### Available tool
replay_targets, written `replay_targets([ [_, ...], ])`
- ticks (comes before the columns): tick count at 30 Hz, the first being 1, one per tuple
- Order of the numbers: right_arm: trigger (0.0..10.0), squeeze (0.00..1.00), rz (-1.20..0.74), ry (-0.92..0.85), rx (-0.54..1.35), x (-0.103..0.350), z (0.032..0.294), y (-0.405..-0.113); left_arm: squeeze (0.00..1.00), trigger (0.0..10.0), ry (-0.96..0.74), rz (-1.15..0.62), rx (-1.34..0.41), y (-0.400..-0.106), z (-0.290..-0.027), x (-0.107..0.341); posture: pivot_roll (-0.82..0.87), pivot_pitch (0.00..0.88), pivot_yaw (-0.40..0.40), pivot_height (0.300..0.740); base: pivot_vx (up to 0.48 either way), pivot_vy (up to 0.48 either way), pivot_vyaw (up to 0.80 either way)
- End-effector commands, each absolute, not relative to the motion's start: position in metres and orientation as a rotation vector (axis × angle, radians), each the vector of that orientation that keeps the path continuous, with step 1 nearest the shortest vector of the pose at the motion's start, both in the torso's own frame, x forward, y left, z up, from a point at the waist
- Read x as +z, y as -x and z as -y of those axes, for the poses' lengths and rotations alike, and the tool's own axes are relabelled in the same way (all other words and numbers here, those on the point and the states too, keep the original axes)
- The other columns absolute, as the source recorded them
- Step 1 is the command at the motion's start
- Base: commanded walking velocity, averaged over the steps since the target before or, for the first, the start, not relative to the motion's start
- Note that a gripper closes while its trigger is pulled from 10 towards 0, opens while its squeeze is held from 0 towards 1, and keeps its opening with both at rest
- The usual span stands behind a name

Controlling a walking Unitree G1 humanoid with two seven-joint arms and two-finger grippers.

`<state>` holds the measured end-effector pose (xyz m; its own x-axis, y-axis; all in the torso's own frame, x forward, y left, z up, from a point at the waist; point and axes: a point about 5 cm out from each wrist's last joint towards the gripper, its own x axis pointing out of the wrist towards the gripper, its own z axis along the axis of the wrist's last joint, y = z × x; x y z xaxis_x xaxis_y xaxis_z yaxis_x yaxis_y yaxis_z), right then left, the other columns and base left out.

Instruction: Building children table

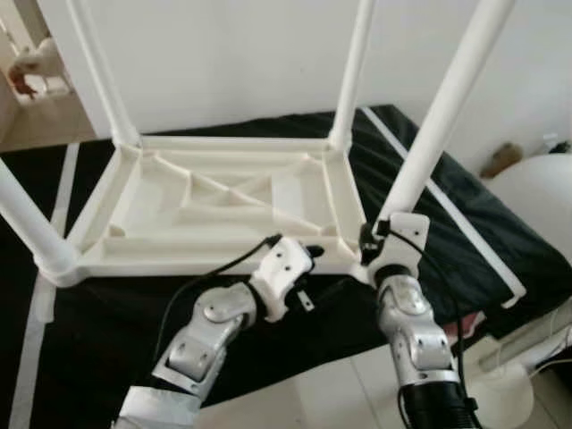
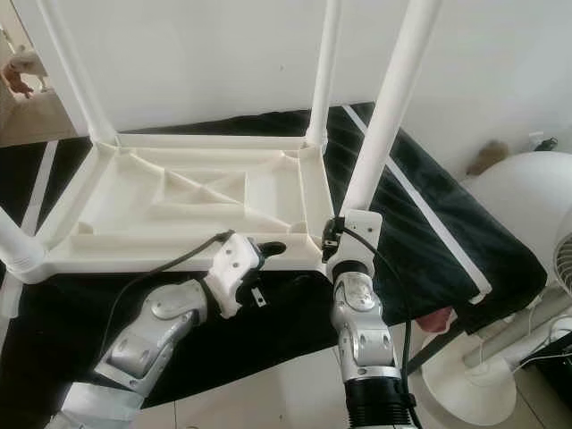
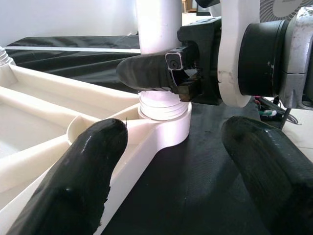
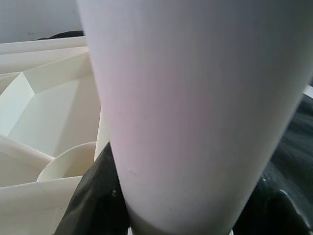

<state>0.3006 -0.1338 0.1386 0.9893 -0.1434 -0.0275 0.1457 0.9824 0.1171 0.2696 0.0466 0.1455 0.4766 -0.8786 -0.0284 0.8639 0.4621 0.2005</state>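
Observation:
A white plastic children's table top [image 1: 214,210] lies upside down on a black cloth, with legs standing up at its corners. The near right leg [image 1: 438,125] rises from its corner socket [image 3: 164,122], where its thread shows. My right gripper [image 1: 371,239] is shut on the base of this leg; a black finger [image 3: 146,72] presses its side. My left gripper [image 1: 308,253] is open at the table's near rim, just left of that corner, one finger [image 3: 78,181] over the rim and the other over the cloth.
The black cloth [image 1: 465,214] with white stripes covers a work table under the children's table. A white wall stands behind. A white round fan base [image 2: 465,393] and cables lie on the tiles at the right. A doorway to another room opens at far left.

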Motion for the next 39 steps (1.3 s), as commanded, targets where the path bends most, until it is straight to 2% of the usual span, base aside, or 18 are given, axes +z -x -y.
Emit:
replay_targets([
  [1, 10.0, 0.24, -0.093, -0.163, -0.174, 0.124, 0.133, -0.294, 0.00, 10.0, -0.210, 0.087, -1.051, -0.271, -0.046, 0.149, -0.06, 0.046, -0.018, 0.740, 0.000, 0.000, 0.00],
  [2, 10.0, 0.24, -0.093, -0.163, -0.174, 0.124, 0.133, -0.294, 0.00, 10.0, -0.210, 0.087, -1.051, -0.271, -0.046, 0.149, -0.06, 0.046, -0.018, 0.740, 0.000, 0.000, 0.00],
  [3, 10.0, 0.96, -0.089, -0.161, -0.174, 0.124, 0.133, -0.294, 0.00, 10.0, -0.209, 0.088, -1.051, -0.270, -0.046, 0.148, -0.06, 0.047, -0.018, 0.740, 0.000, 0.000, 0.00],
  [4, 10.0, 1.00, -0.080, -0.162, -0.173, 0.126, 0.134, -0.294, 0.00, 10.0, -0.209, 0.088, -1.050, -0.270, -0.046, 0.148, -0.06, 0.048, -0.019, 0.740, 0.000, 0.000, 0.00],
  [18, 10.0, 1.00, -0.044, -0.127, -0.010, 0.130, 0.141, -0.288, 0.00, 10.0, -0.205, 0.092, -1.040, -0.270, -0.046, 0.149, -0.06, 0.049, -0.025, 0.740, 0.000, 0.000, 0.00],
  [19, 10.0, 0.00, -0.033, -0.128, 0.050, 0.130, 0.144, -0.287, 0.00, 10.0, -0.207, 0.093, -1.040, -0.270, -0.046, 0.149, -0.06, 0.050, -0.022, 0.740, 0.000, 0.000, 0.00],
  [31, 10.0, 0.00, -0.017, 0.016, 0.285, 0.137, 0.168, -0.299, 0.00, 10.0, -0.214, 0.102, -1.047, -0.273, -0.045, 0.151, -0.06, 0.040, -0.021, 0.740, 0.000, 0.000, 0.00],
  [39, 10.0, 0.00, -0.054, 0.083, 0.467, 0.136, 0.166, -0.314, 0.00, 10.0, -0.213, 0.111, -1.050, -0.273, -0.042, 0.153, -0.05, 0.040, -0.019, 0.740, 0.000, 0.000, 0.00],
])
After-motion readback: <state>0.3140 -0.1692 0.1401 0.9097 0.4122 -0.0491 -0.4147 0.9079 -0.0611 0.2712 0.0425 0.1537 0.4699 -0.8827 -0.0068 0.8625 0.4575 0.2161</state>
